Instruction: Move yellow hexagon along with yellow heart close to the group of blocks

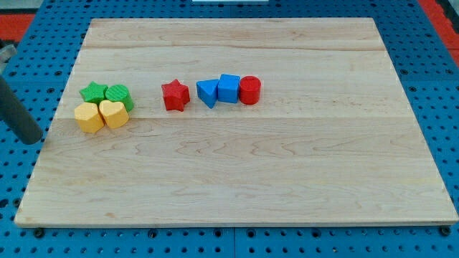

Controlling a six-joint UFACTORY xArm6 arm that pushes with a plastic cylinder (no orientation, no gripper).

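The yellow hexagon and the yellow heart lie side by side, touching, at the view's left on the wooden board. A green star and a second green block sit just above them, touching them. My tip is at the board's left edge, left of and slightly below the yellow hexagon, apart from it. Further right lie a red star, then a row of two blue blocks and a red cylinder.
The board rests on a blue pegboard table. The rod slants up toward the view's upper left, off the board.
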